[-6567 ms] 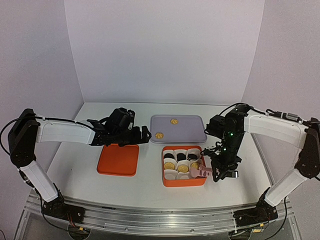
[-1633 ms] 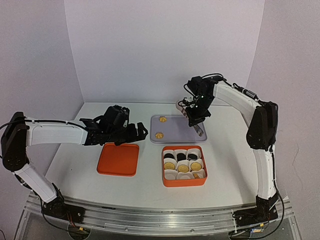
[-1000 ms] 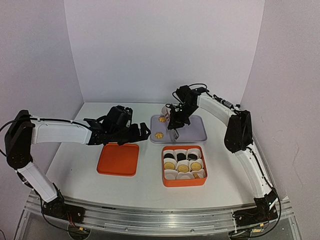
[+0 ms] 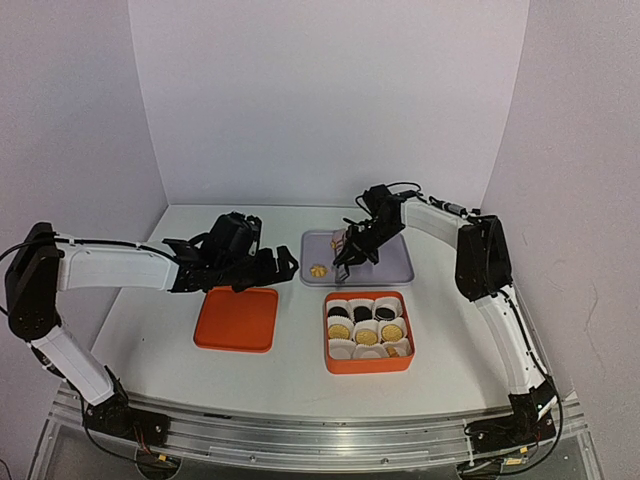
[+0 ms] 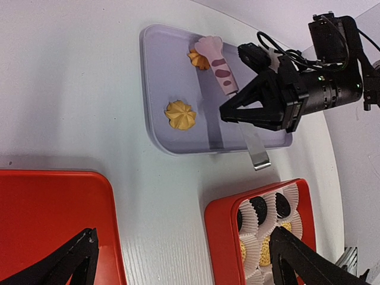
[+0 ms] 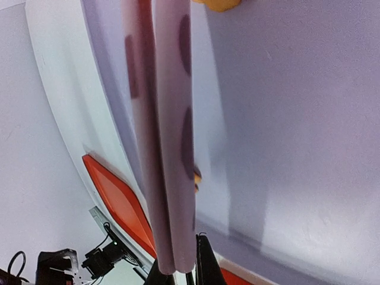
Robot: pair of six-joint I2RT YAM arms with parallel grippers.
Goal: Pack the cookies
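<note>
Two golden cookies lie on the lilac tray: a flower-shaped one near its front edge and another near the far edge, left of the middle. My right gripper is shut on pink paw-tipped tongs. Their arms are pressed together and their tip rests against the far cookie. The orange box holds several black and golden cookies in white paper cups. My left gripper hangs open over the orange lid's far edge.
The flat orange lid lies left of the box. The tray sits just behind the box, close to the white back wall. The tongs' metal end sticks out past the tray's front edge toward the box.
My right gripper has dropped slightly toward the tray, bringing the tongs' tip down beside the far cookie. Before that it swung over from the box. The left arm has barely moved.
</note>
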